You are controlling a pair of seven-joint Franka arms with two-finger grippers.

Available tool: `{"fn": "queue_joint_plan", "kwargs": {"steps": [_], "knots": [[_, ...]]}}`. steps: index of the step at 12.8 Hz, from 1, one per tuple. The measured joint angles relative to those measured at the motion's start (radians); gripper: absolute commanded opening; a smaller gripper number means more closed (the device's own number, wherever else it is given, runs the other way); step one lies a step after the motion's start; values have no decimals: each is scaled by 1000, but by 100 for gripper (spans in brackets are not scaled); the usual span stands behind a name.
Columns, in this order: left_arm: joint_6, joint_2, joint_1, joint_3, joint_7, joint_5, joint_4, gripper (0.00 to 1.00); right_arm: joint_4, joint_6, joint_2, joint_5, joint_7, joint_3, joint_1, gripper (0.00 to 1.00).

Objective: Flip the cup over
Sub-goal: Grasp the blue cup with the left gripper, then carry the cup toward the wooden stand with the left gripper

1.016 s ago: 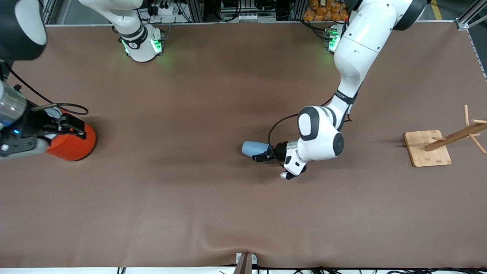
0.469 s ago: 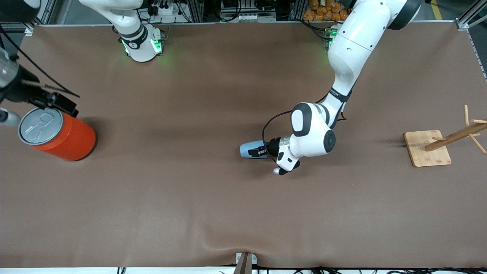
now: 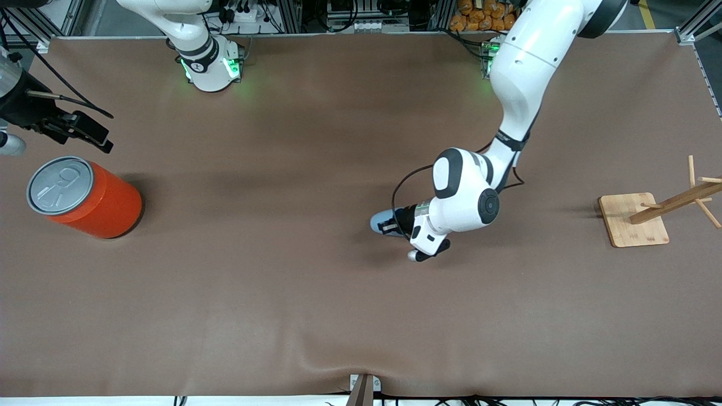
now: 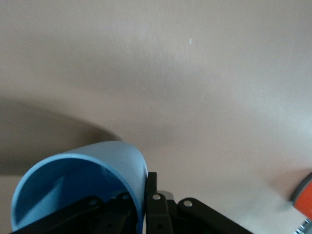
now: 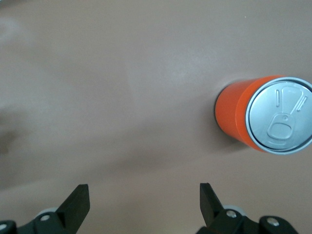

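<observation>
Our left gripper pinches only the thin rim of the cup, one finger inside it, near the middle of the table. The cup could slip out when we turn it. Our right gripper waits wide open over the table beside the orange can.

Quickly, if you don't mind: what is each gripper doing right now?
Left gripper: shut on the cup, one finger inside its rim, one outside.
Right gripper: open, holding nothing, up over the table beside the orange can.
</observation>
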Motion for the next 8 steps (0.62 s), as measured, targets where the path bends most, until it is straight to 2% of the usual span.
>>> {"fn": "queue_joint_plan", "kwargs": {"steps": [4,8], "knots": [[-136,-115,62,14,-87,180,8,0,130,-97,47,6,-2,-27,1,100],[-209,-166,88,54,-243,524,5,0,141,-109,55,10,-84,-58,1,100]]}}
